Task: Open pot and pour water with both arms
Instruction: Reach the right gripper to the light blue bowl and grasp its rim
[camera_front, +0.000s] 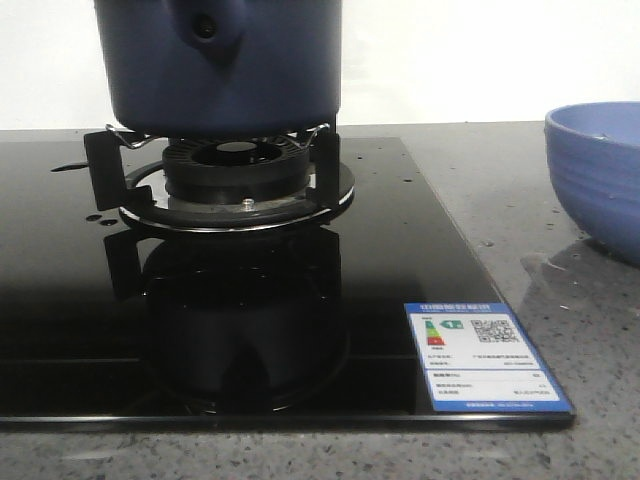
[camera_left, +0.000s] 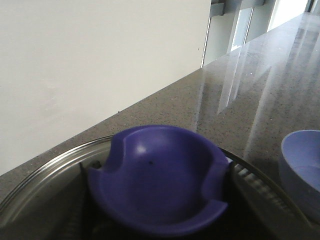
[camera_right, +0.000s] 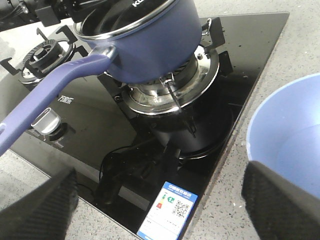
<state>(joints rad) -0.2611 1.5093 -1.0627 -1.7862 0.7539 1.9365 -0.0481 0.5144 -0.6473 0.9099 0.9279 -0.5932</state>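
The dark navy pot stands on the gas burner, its handle stub with a hole facing me. In the right wrist view the pot shows a steel rim and a long blue handle. My left gripper is shut on the blue lid knob of the glass lid; I cannot tell if the lid rests on the pot. My right gripper is open and empty, above the cooktop's front edge. Neither gripper shows in the front view.
A lighter blue ribbed bowl stands on the grey counter to the right, also in the right wrist view. The black glass cooktop carries an energy label, a knob and a second burner.
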